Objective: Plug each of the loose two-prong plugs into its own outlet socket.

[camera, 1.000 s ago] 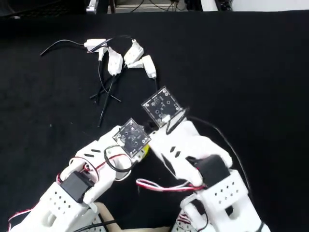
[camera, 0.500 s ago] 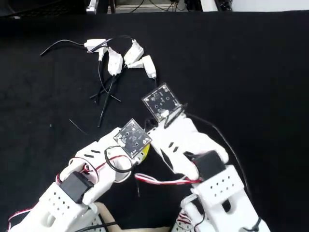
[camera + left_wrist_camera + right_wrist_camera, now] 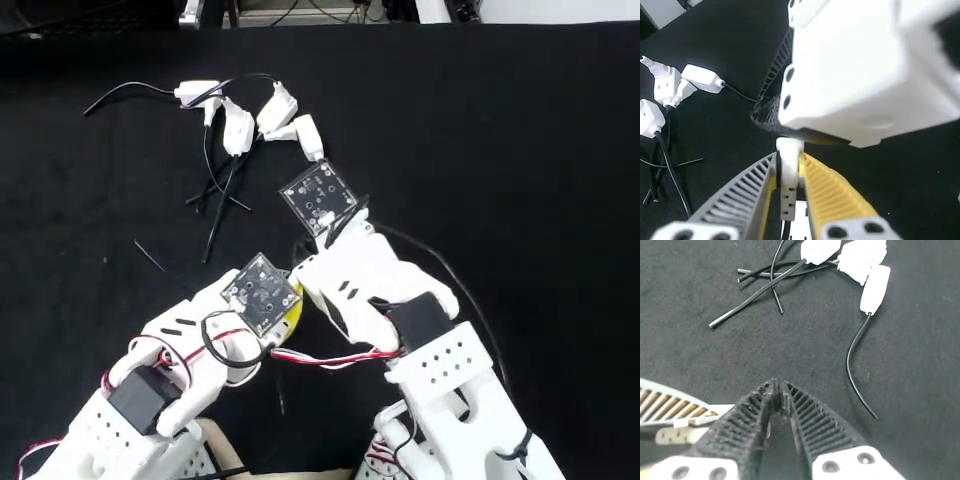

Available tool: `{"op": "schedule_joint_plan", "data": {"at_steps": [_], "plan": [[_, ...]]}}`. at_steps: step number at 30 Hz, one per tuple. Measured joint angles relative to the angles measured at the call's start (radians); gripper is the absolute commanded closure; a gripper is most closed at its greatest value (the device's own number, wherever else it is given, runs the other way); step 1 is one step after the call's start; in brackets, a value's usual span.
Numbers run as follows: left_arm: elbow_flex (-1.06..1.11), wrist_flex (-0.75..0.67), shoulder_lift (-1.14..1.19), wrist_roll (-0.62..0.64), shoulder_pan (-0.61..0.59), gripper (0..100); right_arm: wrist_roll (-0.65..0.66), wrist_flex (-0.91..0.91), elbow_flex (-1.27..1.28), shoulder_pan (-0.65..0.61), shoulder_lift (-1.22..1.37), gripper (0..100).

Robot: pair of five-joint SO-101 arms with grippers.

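Observation:
Several white two-prong plugs with black cords lie bunched at the far left of the black table. In the left wrist view three of the plugs lie off to one side. My left gripper, with one grey and one yellow finger, is shut on a narrow white plug with a black cord. The right arm sits right over it. My right gripper has its black fingers pressed together well above the mat, short of the nearest plug. Nothing lies between them.
Loose black cord ends cross on the mat beside the plugs. One plug's cord trails toward the right gripper. The end of the held plug's black cord shows left of the arms. The two arms crowd each other at the table's middle front.
The right arm has moved farther out toward the plug cluster. The left arm has shifted slightly back and left, still holding the plug.

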Motion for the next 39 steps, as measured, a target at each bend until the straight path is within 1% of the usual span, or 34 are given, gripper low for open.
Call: {"op": "schedule_joint_plan", "data": {"at_steps": [8, 13, 19, 22, 25, 31, 35, 39], "plan": [[-0.002, 0.005, -0.017, 0.052, -0.021, 97, -0.002, -0.014, -0.002, 0.000, 0.003, 98.6], [-0.006, 0.008, -0.031, 0.054, -0.025, 97, -0.002, -0.026, -0.002, 0.002, 0.003, 98.6], [-0.014, 0.008, -0.040, 0.109, -0.051, 97, -0.002, -0.028, 0.002, 0.008, 0.011, 98.6], [-0.029, 0.008, -0.040, 0.110, -0.055, 97, -0.002, -0.028, 0.002, 0.009, 0.012, 98.6], [-0.061, 0.002, -0.058, 0.112, -0.089, 97, 0.003, -0.017, 0.032, 0.005, 0.035, 98.6], [-0.081, 0.002, -0.069, 0.115, -0.100, 97, 0.002, -0.017, 0.035, 0.011, 0.029, 98.6], [-0.081, 0.002, -0.068, 0.115, -0.101, 97, -0.021, -0.064, 0.037, 0.071, 0.031, 98.5], [-0.081, 0.002, -0.068, 0.115, -0.101, 97, -0.160, -0.158, 0.049, 0.229, 0.031, 98.4]]}}
